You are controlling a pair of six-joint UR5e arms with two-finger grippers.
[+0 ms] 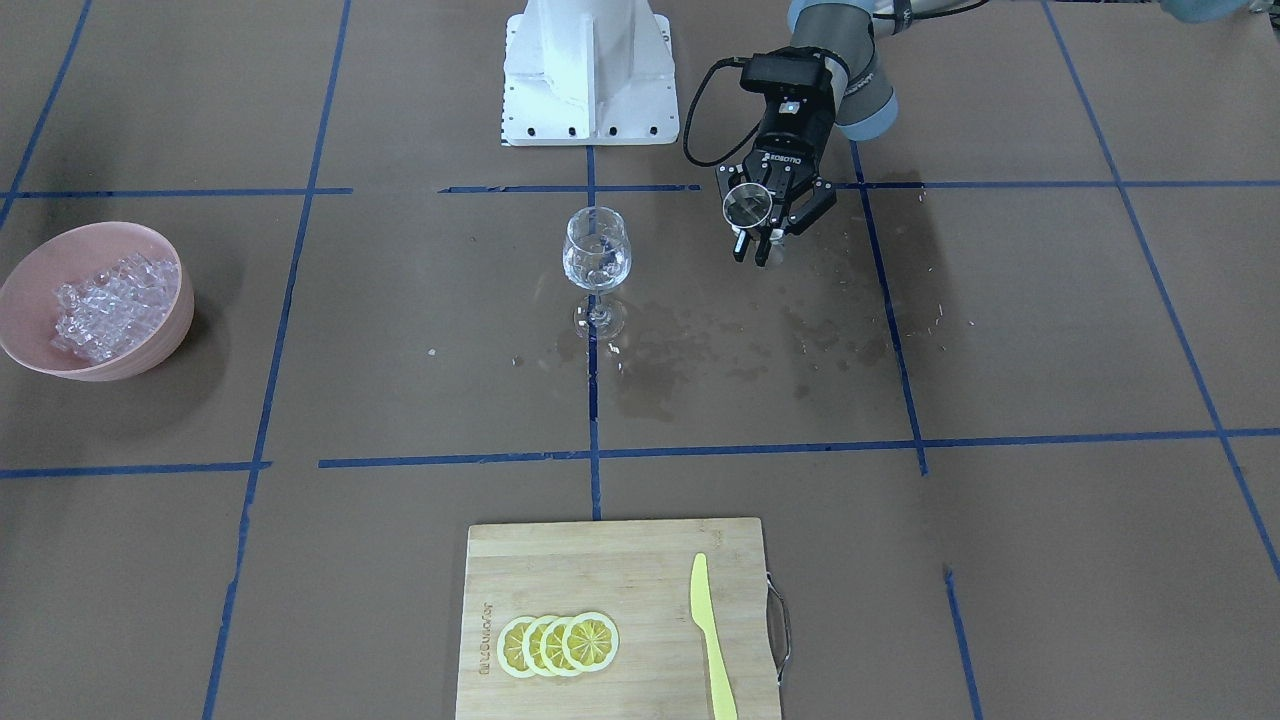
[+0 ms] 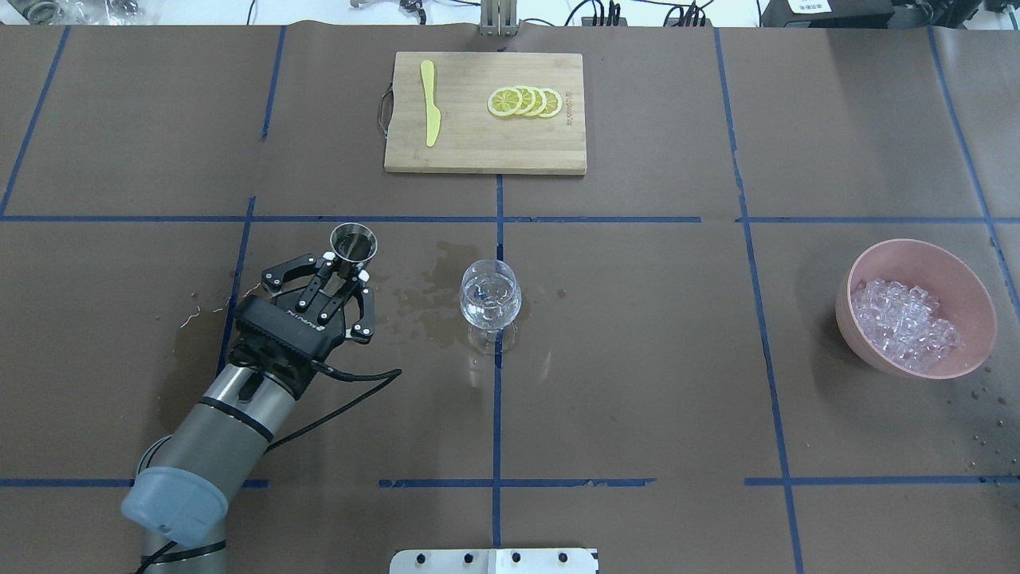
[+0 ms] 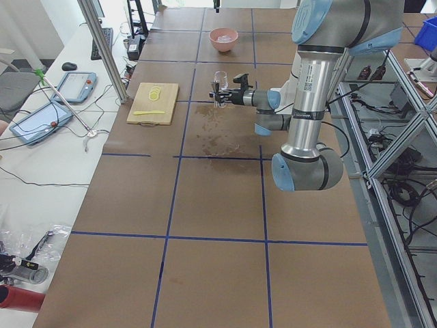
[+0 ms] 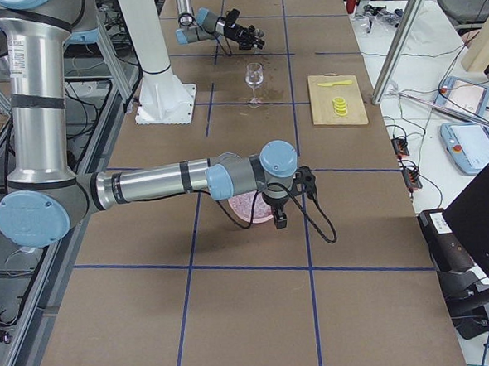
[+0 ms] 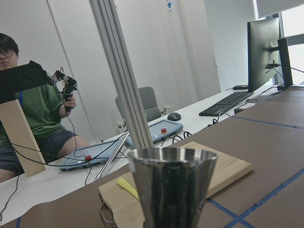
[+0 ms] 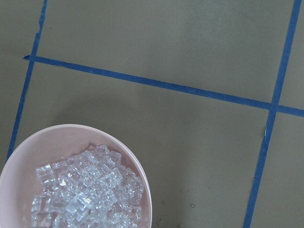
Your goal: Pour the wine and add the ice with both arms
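Observation:
My left gripper point(image 2: 344, 267) is shut on a small upright metal cup point(image 2: 353, 243), left of the clear stemmed glass point(image 2: 490, 295) in the overhead view and apart from it. The cup point(image 1: 747, 205) and gripper point(image 1: 752, 252) also show in the front view, with the glass point(image 1: 597, 250) beside them. The left wrist view shows the cup point(image 5: 171, 185) close up. The ice point(image 2: 904, 319) fills a pink bowl point(image 2: 968, 283) at the right. The right wrist view looks down on the ice point(image 6: 85, 190). My right gripper point(image 4: 278, 221) hangs over the bowl; I cannot tell whether it is open.
A wooden cutting board point(image 2: 470, 143) at the far edge carries lemon slices point(image 2: 526, 101) and a yellow knife point(image 2: 431, 104). Wet stains point(image 1: 740, 340) spread around the glass. The white column base point(image 1: 590, 75) stands at the robot's side.

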